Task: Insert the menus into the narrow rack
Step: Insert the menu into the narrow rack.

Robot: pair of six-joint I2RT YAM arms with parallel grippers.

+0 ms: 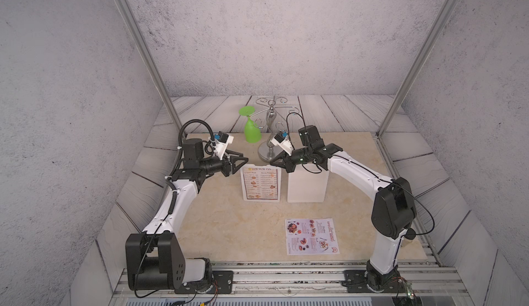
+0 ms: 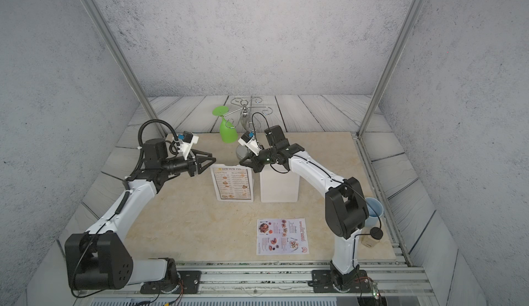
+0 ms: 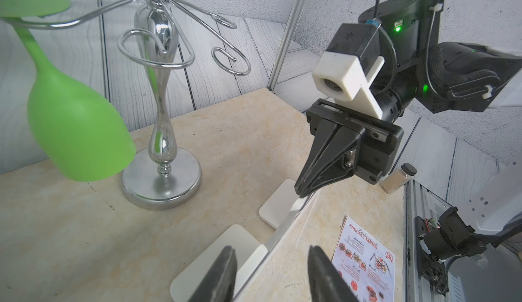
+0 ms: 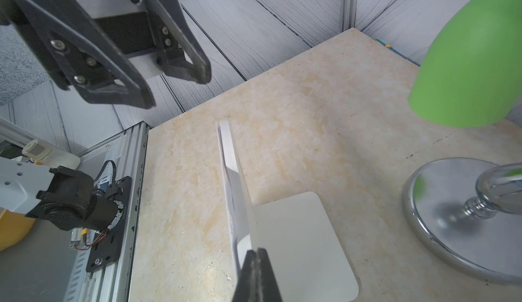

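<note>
The white, dark-bordered "DIM SUM INN" menu (image 1: pixel 260 184) (image 2: pixel 232 184) stands upright in the left part of the white rack (image 1: pixel 307 187) (image 2: pixel 279 187) (image 4: pixel 299 238). My right gripper (image 1: pixel 272 163) (image 4: pixel 256 252) is shut on the menu's top right corner, and its thin edge (image 4: pixel 230 173) runs away from the fingertips. My left gripper (image 1: pixel 245 160) (image 3: pixel 271 251) is open and straddles the top left corner without touching it. The pale lilac "SPECIAL MENU" sheet (image 1: pixel 312 236) (image 3: pixel 364 261) lies flat near the table's front.
A green wine glass (image 1: pixel 252 130) hangs upside down from a chrome holder (image 1: pixel 269 153) just behind the rack. A pale blue cup (image 2: pixel 375 208) and a small jar (image 2: pixel 372 237) sit at the right edge behind the right arm. Aluminium rails border the front.
</note>
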